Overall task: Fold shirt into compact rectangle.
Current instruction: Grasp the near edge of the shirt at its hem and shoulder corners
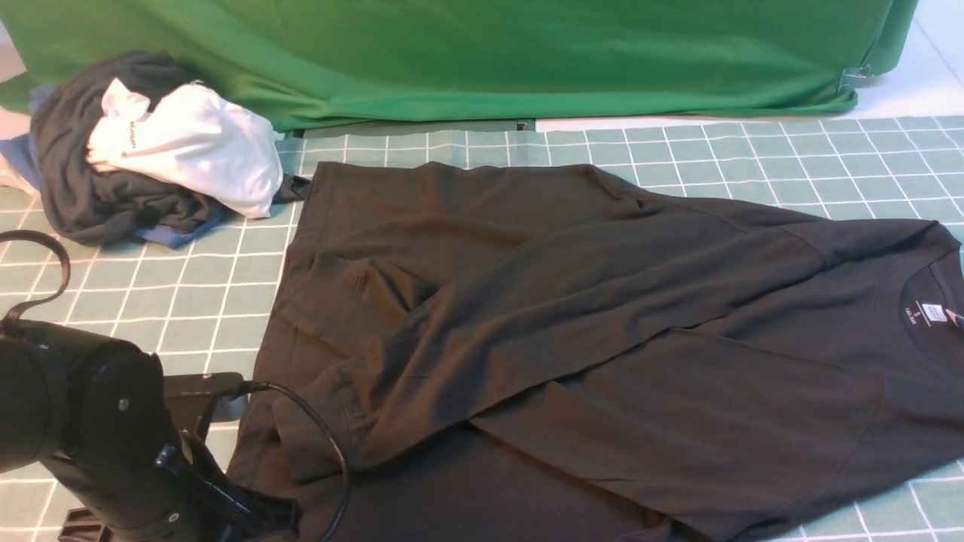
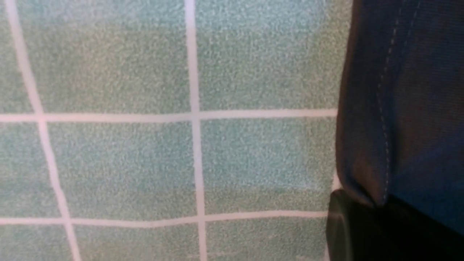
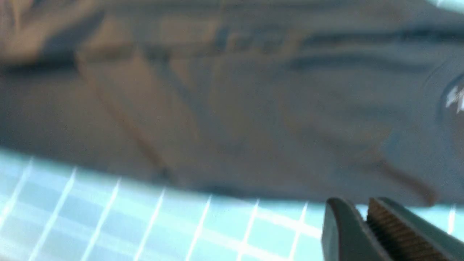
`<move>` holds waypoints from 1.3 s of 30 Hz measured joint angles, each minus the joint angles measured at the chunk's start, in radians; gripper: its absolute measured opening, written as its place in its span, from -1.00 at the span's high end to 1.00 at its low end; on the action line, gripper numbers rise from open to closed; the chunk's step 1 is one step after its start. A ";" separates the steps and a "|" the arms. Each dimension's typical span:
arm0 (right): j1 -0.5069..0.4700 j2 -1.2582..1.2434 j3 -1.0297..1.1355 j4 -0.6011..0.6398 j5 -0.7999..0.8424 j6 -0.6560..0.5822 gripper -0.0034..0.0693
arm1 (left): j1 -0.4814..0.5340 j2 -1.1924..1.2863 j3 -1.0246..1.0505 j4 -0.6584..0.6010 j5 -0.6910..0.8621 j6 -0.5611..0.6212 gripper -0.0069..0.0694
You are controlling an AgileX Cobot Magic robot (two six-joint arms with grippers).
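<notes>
**Shirt** (image 1: 572, 316): black, laid flat across the centre and right of the front view on a green checked mat (image 1: 151, 293), with one sleeve folded diagonally over the body.
**Neck label** (image 1: 934, 312): white, at the far right; print too small to read.
**White shirt** (image 1: 196, 150): upper left; dark lettering, unreadable.
**Left claw** (image 2: 357, 224): at the shirt's stitched hem, which lies over one finger; it is shut.
**Right claw** (image 3: 366, 224): over the mat, just beside the shirt's edge; blurred, so its state cannot be told.
</notes>
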 joint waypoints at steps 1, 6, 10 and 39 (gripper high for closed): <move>0.000 0.024 -0.008 0.032 0.024 -0.034 0.62 | 0.000 -0.018 0.000 0.000 0.019 0.001 0.78; 0.011 0.149 -0.009 0.162 0.059 -0.169 0.62 | 0.000 -0.138 0.000 0.000 0.097 0.006 0.78; 0.094 0.262 0.031 0.155 0.045 -0.174 0.62 | 0.000 -0.236 0.000 0.000 0.162 0.006 0.78; 0.198 0.724 0.213 -0.092 -0.418 0.139 -0.23 | 0.000 -0.318 0.002 0.015 0.172 0.006 0.78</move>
